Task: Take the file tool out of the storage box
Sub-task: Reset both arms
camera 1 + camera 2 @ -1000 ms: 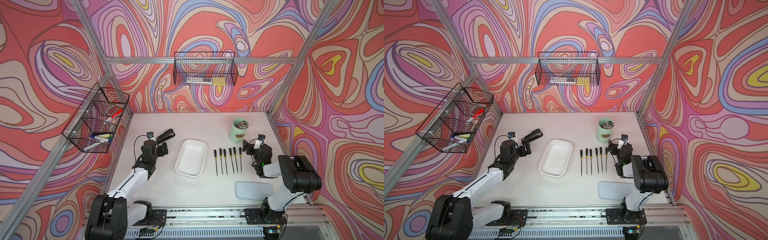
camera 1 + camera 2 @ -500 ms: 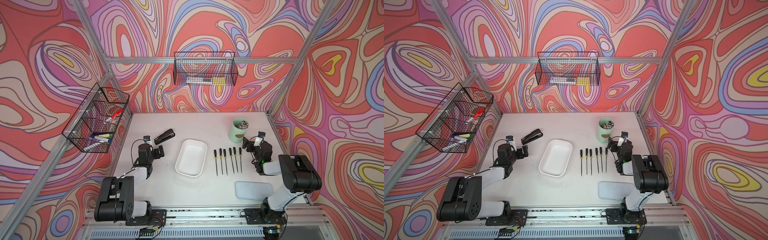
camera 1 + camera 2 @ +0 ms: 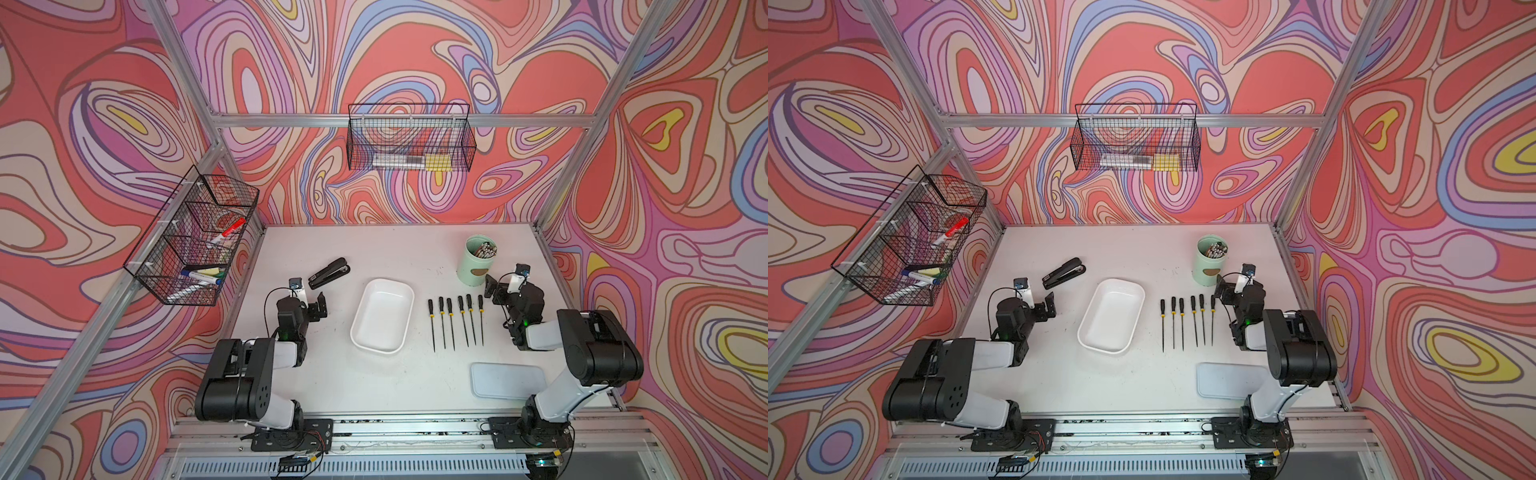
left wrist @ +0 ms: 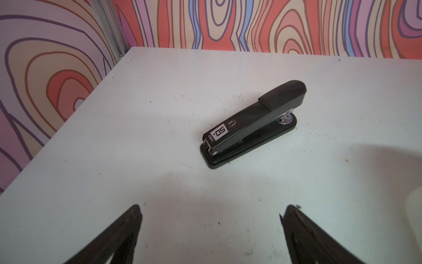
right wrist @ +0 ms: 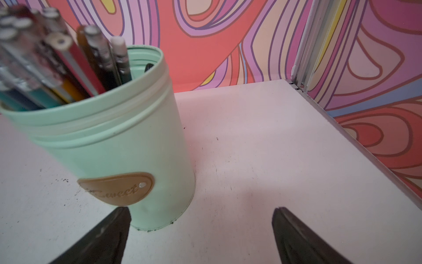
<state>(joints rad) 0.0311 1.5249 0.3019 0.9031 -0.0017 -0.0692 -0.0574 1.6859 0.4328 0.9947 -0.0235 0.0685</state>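
The storage box point(image 3: 382, 316) point(image 3: 1111, 316), a white glossy tub, lies mid-table with nothing showing inside it. Several black-handled file tools point(image 3: 449, 305) point(image 3: 1181, 305) lie side by side on the table just right of it. My left gripper point(image 3: 318, 305) point(image 3: 1048, 305) point(image 4: 211, 217) hangs left of the box, open and empty, over bare table. My right gripper point(image 3: 494, 286) point(image 3: 1223, 286) point(image 5: 201, 219) stands right of the files, open and empty.
A black stapler point(image 3: 328, 272) point(image 4: 251, 123) lies just beyond the left gripper. A mint-green cup point(image 3: 478, 259) point(image 5: 114, 137) of pencils stands right by the right gripper. A pale lid point(image 3: 508, 381) lies front right. Wire baskets point(image 3: 195, 237) point(image 3: 409, 143) hang on the walls.
The left arm has folded back toward its base, and its gripper has drawn slightly away from the stapler. The right arm has barely moved. Box and files are unmoved.
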